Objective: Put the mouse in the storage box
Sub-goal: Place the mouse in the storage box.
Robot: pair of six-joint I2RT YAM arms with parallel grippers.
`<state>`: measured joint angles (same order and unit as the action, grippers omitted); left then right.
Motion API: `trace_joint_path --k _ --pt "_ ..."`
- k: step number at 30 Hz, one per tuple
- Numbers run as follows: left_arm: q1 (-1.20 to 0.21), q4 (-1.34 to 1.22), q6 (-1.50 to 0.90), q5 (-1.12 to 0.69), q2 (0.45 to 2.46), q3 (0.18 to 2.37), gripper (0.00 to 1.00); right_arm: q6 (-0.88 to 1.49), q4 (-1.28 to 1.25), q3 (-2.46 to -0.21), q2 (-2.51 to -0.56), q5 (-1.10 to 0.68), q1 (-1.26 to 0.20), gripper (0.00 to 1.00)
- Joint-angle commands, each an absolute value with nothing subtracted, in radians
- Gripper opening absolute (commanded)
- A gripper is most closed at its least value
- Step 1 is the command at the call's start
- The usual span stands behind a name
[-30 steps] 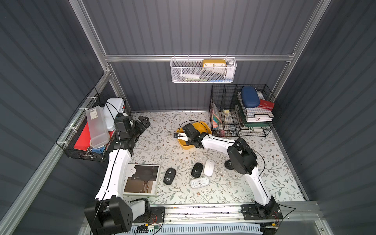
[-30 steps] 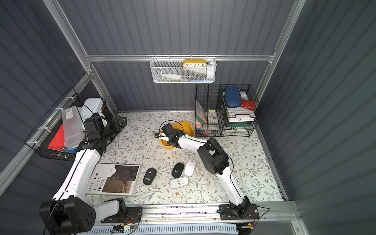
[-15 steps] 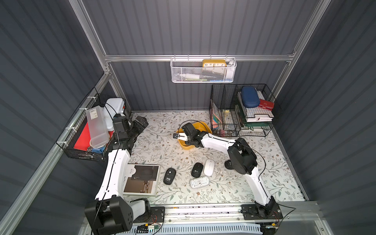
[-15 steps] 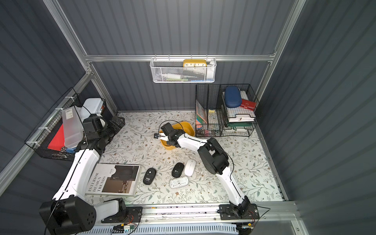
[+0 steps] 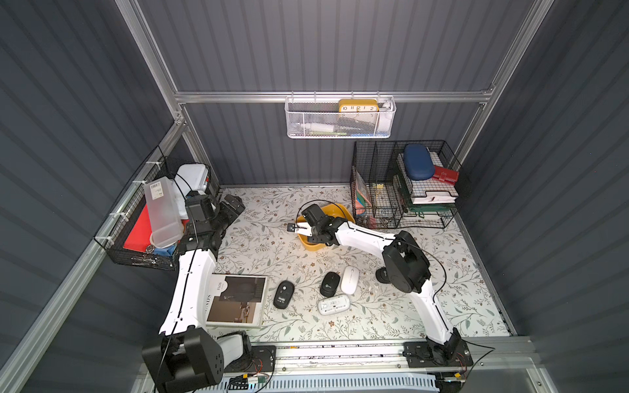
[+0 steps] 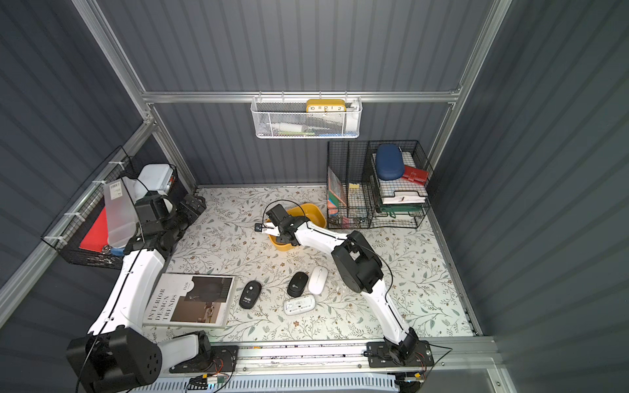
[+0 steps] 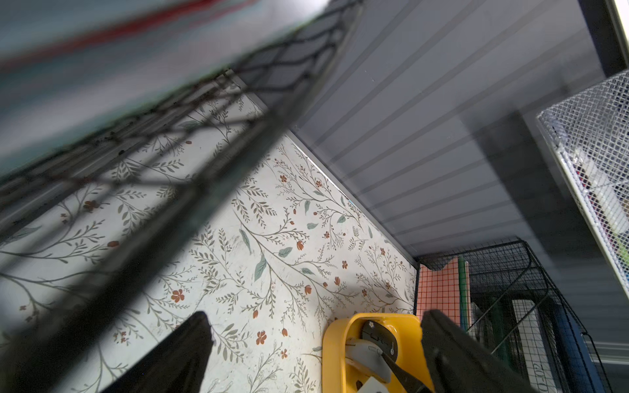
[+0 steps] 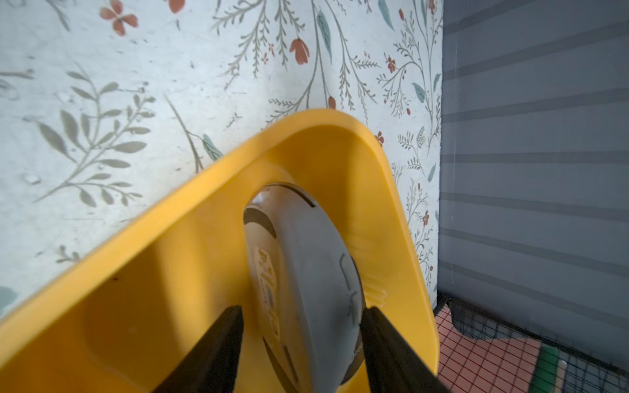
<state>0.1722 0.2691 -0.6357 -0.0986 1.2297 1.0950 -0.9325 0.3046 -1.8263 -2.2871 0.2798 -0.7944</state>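
Release seemingly is being made: the grey mouse (image 8: 306, 258) is being left on edge inside the storage box (image 8: 153, 272), within the narrowly parted jaws of the right gripper (image 8: 303, 309); a clean lift out is being called for next

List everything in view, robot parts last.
box: 1, yellow, rear centre
mouse: 1, grey, on edge in box
black mice: 3, black, front centre
white mice: 2, white, beside them
magazine: 1, pale, front left
organiser: 1, black mesh, rear right
case: 1, blue, atop organiser
basket: 1, white mesh, back wall
clock: 1, yellow, in basket
rack: 1, black wire, left wall
left gripper: 1, black, open, by rack
right gripper: 1, black, astride mouse, grip unclear
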Motion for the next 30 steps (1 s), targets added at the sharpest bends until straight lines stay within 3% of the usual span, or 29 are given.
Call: trace_joint_path --k 1,3,8,15,30 --pt "0.186 0.290 -0.616 -0.083 1.236 1.107 0.99 -0.919 0.340 -1.824 -2.258 0.266 -0.799 0.53" --pt "0.192 0.292 -0.611 -0.078 1.234 1.106 0.99 -0.921 0.343 -1.822 -2.262 0.268 -0.799 0.46" --pt "0.205 0.293 -0.609 -0.081 1.232 1.104 0.99 -0.914 0.349 -1.822 -2.265 0.265 -0.786 0.43" --pt "0.210 0.290 -0.609 -0.098 1.236 1.098 0.99 -0.866 0.494 -1.916 -2.234 0.145 -0.738 0.57" --pt "0.216 0.278 -0.609 -0.103 1.246 1.083 0.99 -0.773 0.688 -2.072 -2.272 -0.106 -0.691 0.66"
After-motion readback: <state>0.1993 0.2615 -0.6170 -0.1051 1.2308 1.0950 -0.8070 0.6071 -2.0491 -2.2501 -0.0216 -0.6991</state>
